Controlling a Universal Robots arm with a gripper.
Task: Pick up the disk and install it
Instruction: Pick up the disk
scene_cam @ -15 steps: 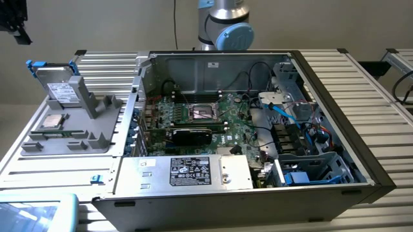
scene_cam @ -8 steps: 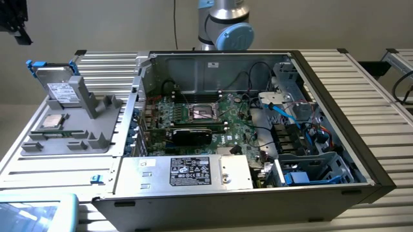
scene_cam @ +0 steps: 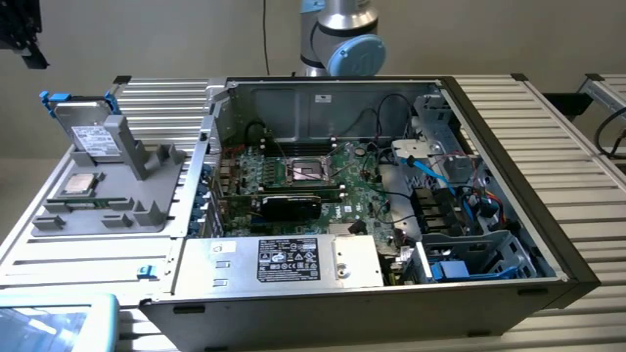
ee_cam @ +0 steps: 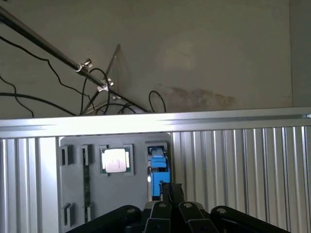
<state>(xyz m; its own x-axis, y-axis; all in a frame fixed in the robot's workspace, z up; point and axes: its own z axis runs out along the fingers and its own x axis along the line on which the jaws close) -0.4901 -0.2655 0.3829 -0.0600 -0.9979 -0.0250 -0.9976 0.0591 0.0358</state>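
The disk (scene_cam: 95, 136) stands upright in a slot of the grey holder tray (scene_cam: 146, 220), at the exterior view's left. It is silver with a white label and a blue bracket on its top edge. In the wrist view the disk (ee_cam: 158, 171) appears edge-on as a blue strip in the grey tray (ee_cam: 73, 189). My gripper (ee_cam: 171, 188) is shut with nothing in it, and its black fingertips sit just in front of that blue strip. From the exterior view, my gripper (scene_cam: 35, 57) hangs well above the tray, apart from the disk.
A square silver processor chip (scene_cam: 80, 185) lies in the tray beside the disk. The open computer case (scene_cam: 528, 220) shows its motherboard (scene_cam: 303, 176), a silver power supply (scene_cam: 293, 260) and blue-railed drive bays (scene_cam: 470, 257). Ribbed aluminium table (ee_cam: 243, 170) surrounds both.
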